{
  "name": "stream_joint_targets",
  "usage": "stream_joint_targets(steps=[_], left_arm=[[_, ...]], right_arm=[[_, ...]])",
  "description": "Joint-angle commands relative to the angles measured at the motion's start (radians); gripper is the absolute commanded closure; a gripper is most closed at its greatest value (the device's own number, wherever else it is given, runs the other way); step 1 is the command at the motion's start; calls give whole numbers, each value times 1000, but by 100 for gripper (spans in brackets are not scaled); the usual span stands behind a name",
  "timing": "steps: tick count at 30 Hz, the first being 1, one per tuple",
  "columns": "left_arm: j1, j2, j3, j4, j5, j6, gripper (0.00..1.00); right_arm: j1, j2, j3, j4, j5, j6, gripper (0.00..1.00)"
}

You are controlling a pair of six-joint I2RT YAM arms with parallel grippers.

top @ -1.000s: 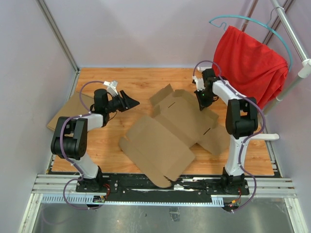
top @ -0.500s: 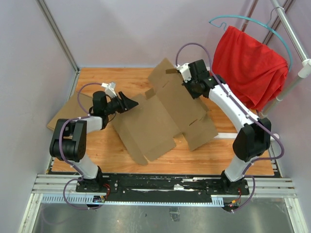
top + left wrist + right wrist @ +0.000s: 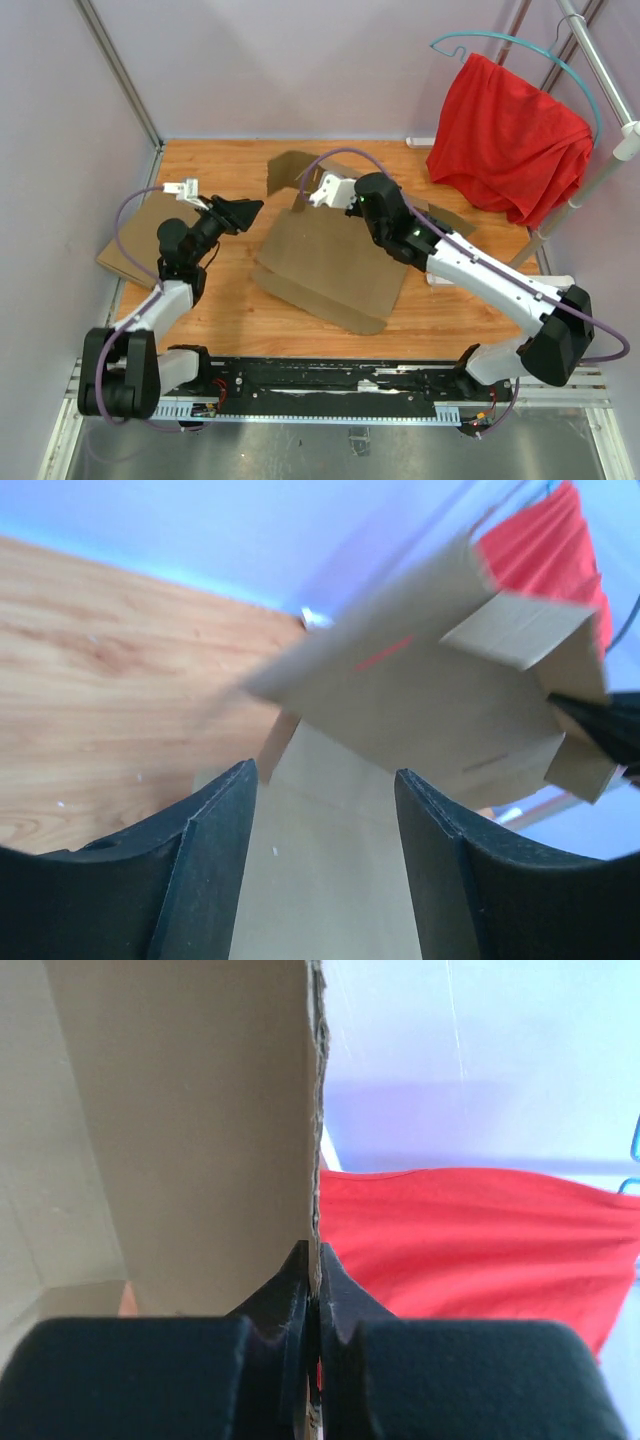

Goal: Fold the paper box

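Observation:
The paper box is a brown cardboard sheet lying mid-table, with its far part lifted and folded over toward the left. My right gripper is shut on the raised panel's edge; in the right wrist view the jaws pinch the cardboard edge-on. My left gripper hovers just left of the box, open and holding nothing. In the left wrist view its fingers frame the flat cardboard, with the lifted panel above.
A lighter tan cardboard box lies at the left wall. A red cloth hangs on a hanger and rack at the back right, also filling the right wrist view as the red cloth. Walls close off the left and the back.
My right gripper closed on the box's far flap, lifted it and swept it left, folding the sheet over and dragging it toward the back. My left gripper drew back slightly and opened wider.

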Motion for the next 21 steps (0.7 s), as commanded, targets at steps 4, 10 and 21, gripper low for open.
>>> stream_joint_targets(steps=[4,10,21], left_arm=[[9,-248,-206,194,-300,58,29],[9,-230,-310,443,-230,76,27],[9,297,-323,973,-11,9,31]], right_arm=[[37,-41,-231,383,102,-389,99],[24,-194,-423,471,-186,-469,99],[-2,-279,-391,285,-371,-397,99]])
